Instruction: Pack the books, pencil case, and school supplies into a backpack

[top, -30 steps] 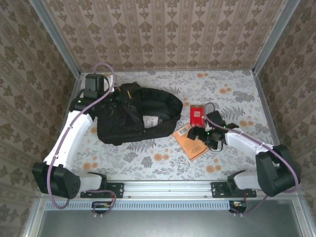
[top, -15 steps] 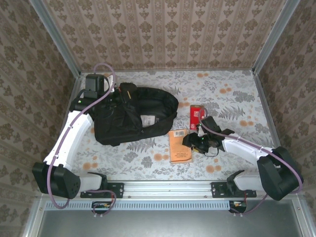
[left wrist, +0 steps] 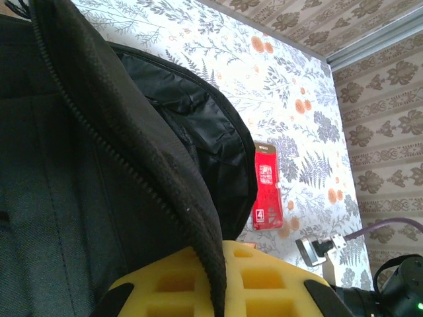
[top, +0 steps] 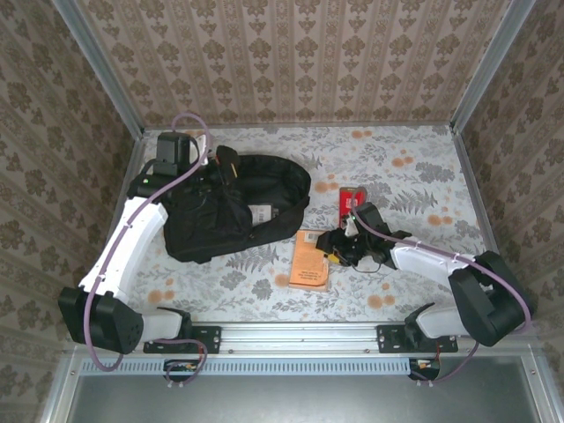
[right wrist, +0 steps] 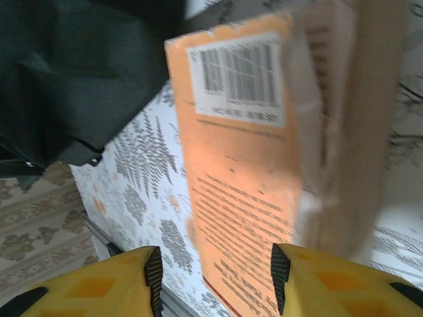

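The black backpack lies at the left with its mouth facing right. My left gripper is at its upper rim, and in the left wrist view the left gripper is shut on the zip edge of the backpack. The orange book lies just right of the bag. My right gripper is at its right edge. In the right wrist view the right gripper stands half open, with the blurred orange book reaching between the fingers. The red book lies further back. The small school supplies are out of view.
The floral table is walled on three sides. A metal rail runs along the near edge. The red book lies close beside the bag's open rim. The backpack is at the upper left of the right wrist view.
My right gripper has moved left toward the backpack, and the orange book has slid left with it and turned more upright. The backpack's mouth has shifted slightly left.
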